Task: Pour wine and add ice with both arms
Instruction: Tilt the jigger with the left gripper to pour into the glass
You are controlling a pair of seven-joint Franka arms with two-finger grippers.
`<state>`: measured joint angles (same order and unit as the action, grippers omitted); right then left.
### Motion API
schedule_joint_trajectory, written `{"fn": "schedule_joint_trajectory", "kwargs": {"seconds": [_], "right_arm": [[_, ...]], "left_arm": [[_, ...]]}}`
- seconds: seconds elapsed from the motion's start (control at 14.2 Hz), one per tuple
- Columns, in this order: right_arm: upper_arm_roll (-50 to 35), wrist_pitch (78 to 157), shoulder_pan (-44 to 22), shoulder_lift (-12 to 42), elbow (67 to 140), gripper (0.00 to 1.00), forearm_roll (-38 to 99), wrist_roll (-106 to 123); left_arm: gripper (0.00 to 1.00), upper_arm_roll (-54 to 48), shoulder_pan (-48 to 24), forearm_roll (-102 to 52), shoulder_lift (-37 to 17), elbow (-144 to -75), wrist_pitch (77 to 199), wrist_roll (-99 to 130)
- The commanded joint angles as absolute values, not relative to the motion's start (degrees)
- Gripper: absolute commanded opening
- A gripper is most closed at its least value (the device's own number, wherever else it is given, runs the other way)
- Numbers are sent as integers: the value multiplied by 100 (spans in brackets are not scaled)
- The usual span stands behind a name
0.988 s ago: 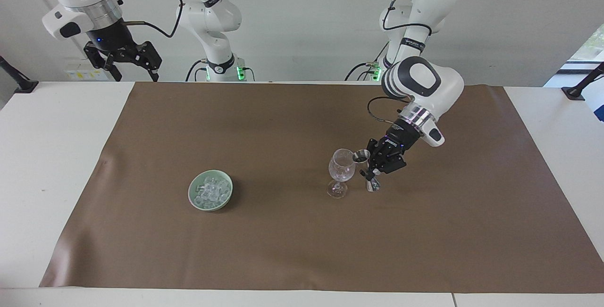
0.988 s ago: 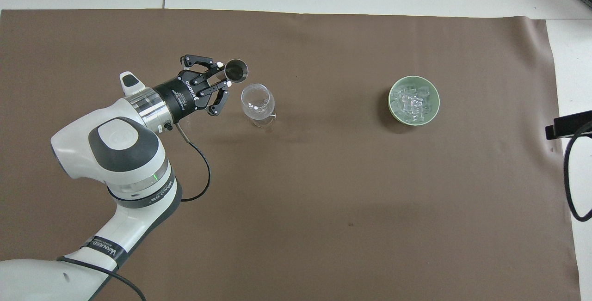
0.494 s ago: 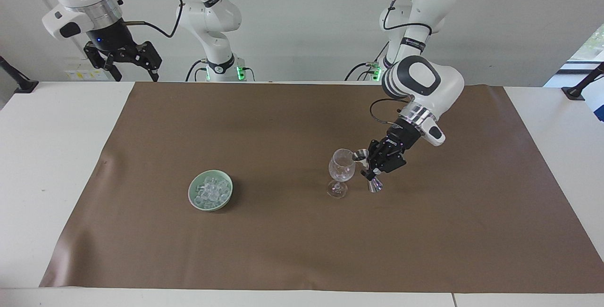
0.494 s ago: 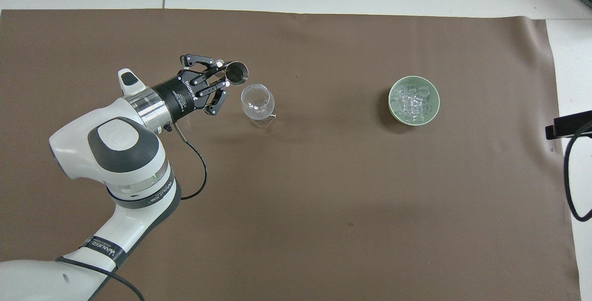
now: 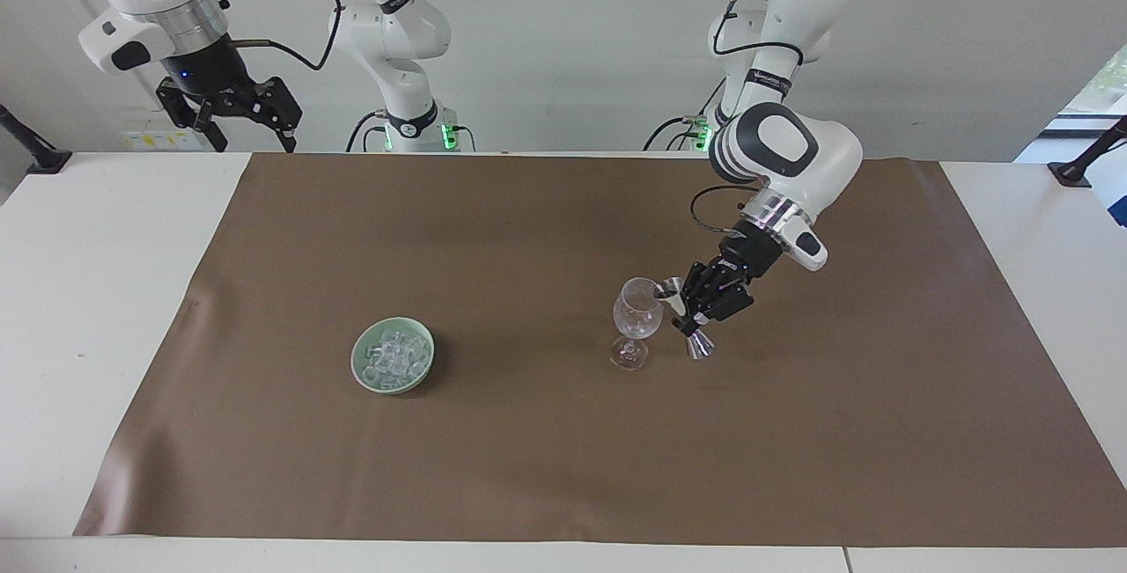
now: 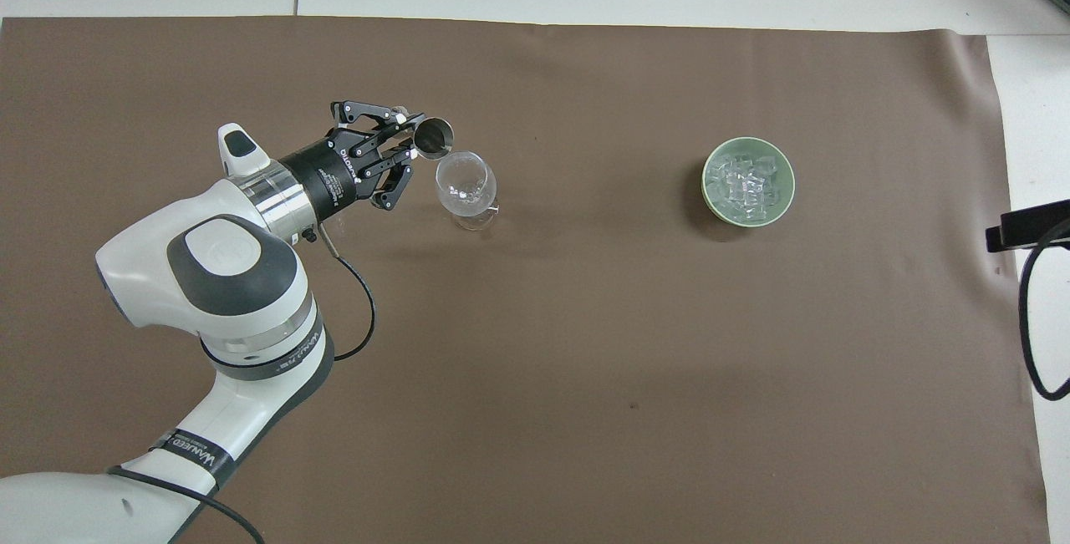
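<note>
A clear stemmed glass (image 5: 637,313) (image 6: 465,183) stands on the brown mat. My left gripper (image 5: 685,313) (image 6: 405,139) is shut on a metal jigger (image 5: 700,344) (image 6: 433,136), which is tipped with its mouth at the glass's rim. No wine shows in the jigger or in the glass. The ice (image 5: 394,353) (image 6: 746,183) lies heaped in a green bowl (image 5: 359,360) (image 6: 707,190) toward the right arm's end of the table. My right gripper (image 5: 251,137) hangs open and empty, high over the table's right side, and waits.
The brown mat (image 5: 563,450) (image 6: 585,377) covers most of the white table (image 5: 88,309). A black clamp (image 5: 1079,170) sits at the table's corner by the left arm's end. The right gripper and its black cable show at the overhead view's edge.
The left gripper has tipped the jigger further and brought its mouth closer to the glass's rim. The right arm has stayed still.
</note>
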<state>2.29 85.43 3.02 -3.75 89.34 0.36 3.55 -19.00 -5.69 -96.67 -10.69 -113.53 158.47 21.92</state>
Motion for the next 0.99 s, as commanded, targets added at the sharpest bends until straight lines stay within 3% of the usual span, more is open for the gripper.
{"fn": "schedule_joint_trajectory", "kwargs": {"seconds": [0.0, 0.92], "right_arm": [[237, 8508, 316, -387, 8947, 100, 123, 527], [237, 8508, 316, -387, 8947, 100, 123, 527]], "left_arm": [[0, -1828, -721, -9624, -993, -11356, 16084, 2013], [0, -1819, -773, -9598, -984, -11338, 16374, 880]]}}
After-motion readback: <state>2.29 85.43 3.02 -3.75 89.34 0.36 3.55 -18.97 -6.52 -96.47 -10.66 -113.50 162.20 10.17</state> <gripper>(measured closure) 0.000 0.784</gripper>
